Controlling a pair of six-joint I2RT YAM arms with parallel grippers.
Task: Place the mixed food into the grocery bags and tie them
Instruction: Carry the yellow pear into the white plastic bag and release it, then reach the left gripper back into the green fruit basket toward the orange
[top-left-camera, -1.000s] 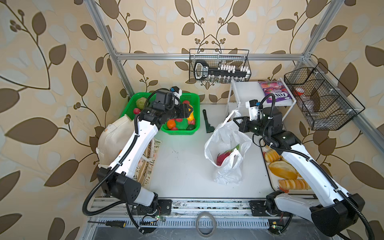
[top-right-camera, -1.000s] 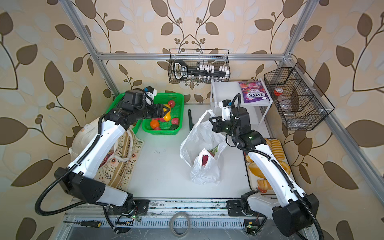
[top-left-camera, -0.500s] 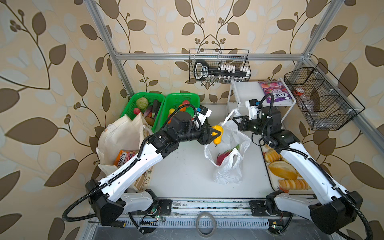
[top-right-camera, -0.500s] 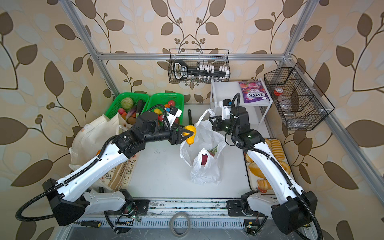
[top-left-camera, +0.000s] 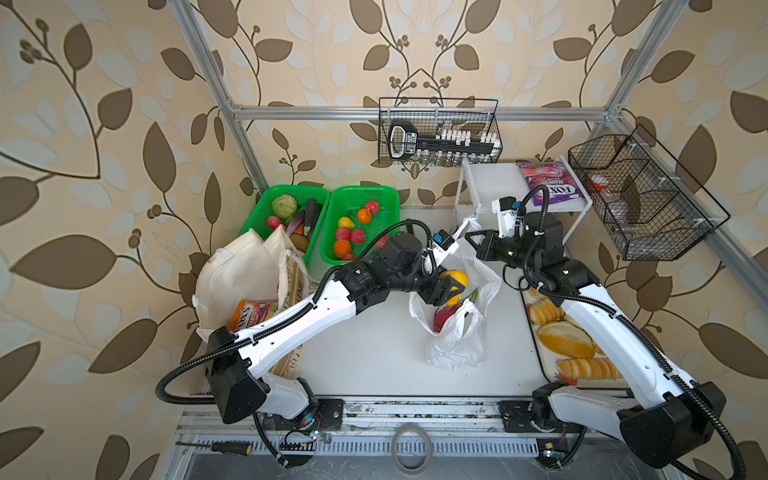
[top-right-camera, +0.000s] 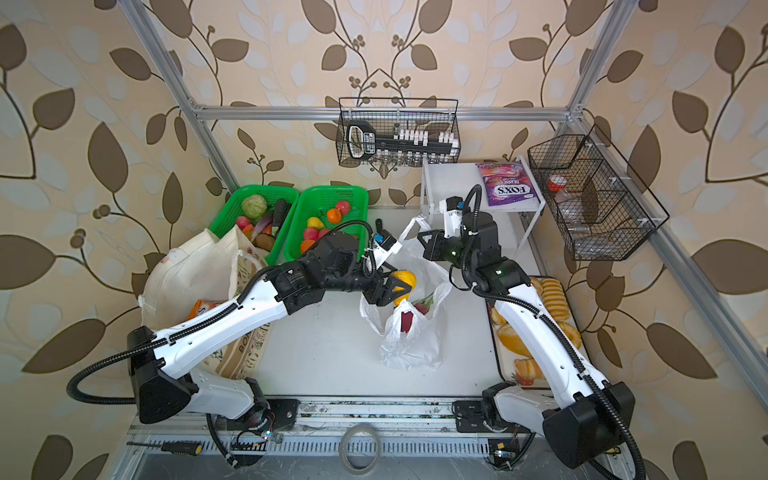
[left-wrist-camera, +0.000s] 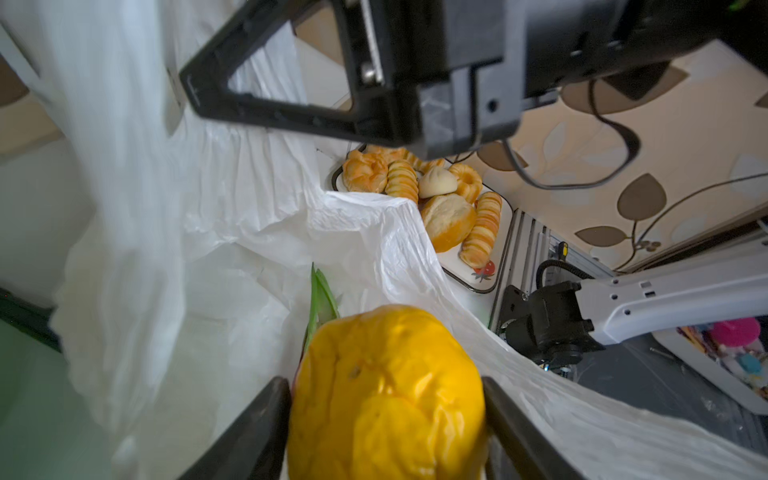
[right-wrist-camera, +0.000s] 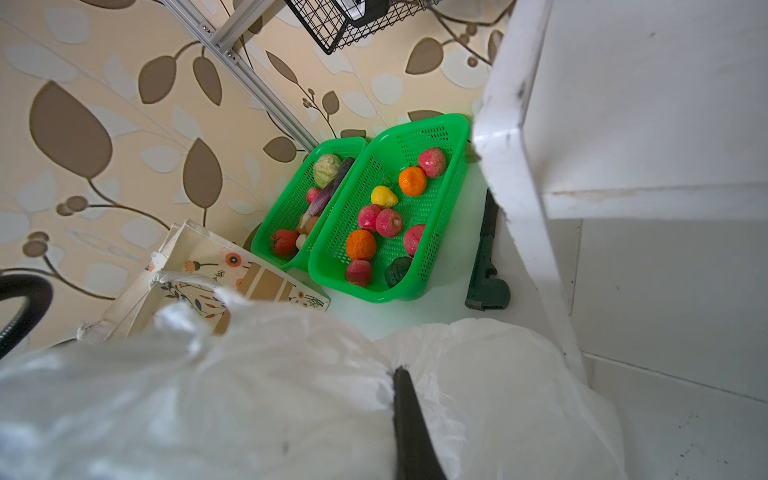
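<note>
While the right gripper (top-left-camera: 473, 243) pinches shut on a handle of the white plastic bag (top-left-camera: 457, 343), the left gripper (top-left-camera: 451, 287) clasps a yellow toy fruit (left-wrist-camera: 386, 395) between its fingers, just above the bag's open mouth and the pink dragon fruit (top-left-camera: 442, 318) inside.

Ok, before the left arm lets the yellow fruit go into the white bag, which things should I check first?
1. The yellow fruit sits between the fingers of the left gripper: ok.
2. The fruit is over the open mouth of the white plastic bag: ok.
3. The right gripper is shut on the bag and holds its mouth up: ok.
4. There is room inside next to the pink dragon fruit: ok.
5. The bag will stay upright when the fruit lands: cannot tell.
</note>
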